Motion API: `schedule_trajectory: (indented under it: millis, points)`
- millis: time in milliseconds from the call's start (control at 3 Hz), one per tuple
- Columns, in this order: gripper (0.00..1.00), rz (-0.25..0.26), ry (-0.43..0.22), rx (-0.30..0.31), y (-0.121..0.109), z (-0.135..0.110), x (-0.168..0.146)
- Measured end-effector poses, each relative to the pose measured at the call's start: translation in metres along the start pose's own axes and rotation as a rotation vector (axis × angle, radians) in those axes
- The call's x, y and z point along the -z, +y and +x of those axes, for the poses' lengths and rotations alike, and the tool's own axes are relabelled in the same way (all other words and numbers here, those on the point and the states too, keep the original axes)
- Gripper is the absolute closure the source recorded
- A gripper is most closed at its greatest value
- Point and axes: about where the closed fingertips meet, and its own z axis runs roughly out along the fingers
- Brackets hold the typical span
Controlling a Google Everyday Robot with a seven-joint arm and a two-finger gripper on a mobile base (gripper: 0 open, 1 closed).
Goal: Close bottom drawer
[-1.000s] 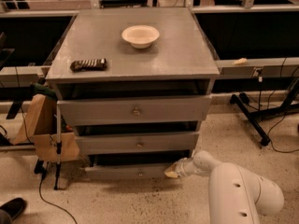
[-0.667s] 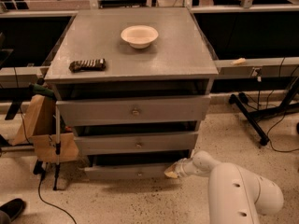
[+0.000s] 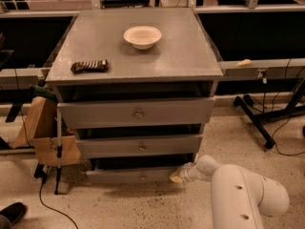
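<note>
The grey cabinet (image 3: 136,61) has three drawers, all standing a little open. The bottom drawer (image 3: 131,176) is the slimmest, near the floor, with a small round knob (image 3: 142,178) in its middle. A dark gap shows above its front panel. My gripper (image 3: 177,176) is at the right end of that front panel, at the end of my white arm (image 3: 238,194), which reaches in from the lower right. It seems to touch the panel's right end.
A white bowl (image 3: 142,36) and a dark snack packet (image 3: 89,66) lie on the cabinet top. A brown paper bag (image 3: 37,123) and a cardboard piece with a pole stand at the left. A black stand leg (image 3: 257,120) is at the right.
The camera view is unchanged; the gripper stays at the right end of the bottom drawer's front, and the drawer's gap looks about the same.
</note>
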Motion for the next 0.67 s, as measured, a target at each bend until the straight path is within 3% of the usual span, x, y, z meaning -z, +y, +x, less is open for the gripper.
schedule_trajectory:
  millis: [667]
  points:
    - [0.37, 0.022, 0.028, -0.024, -0.0051, 0.0102, 0.0038]
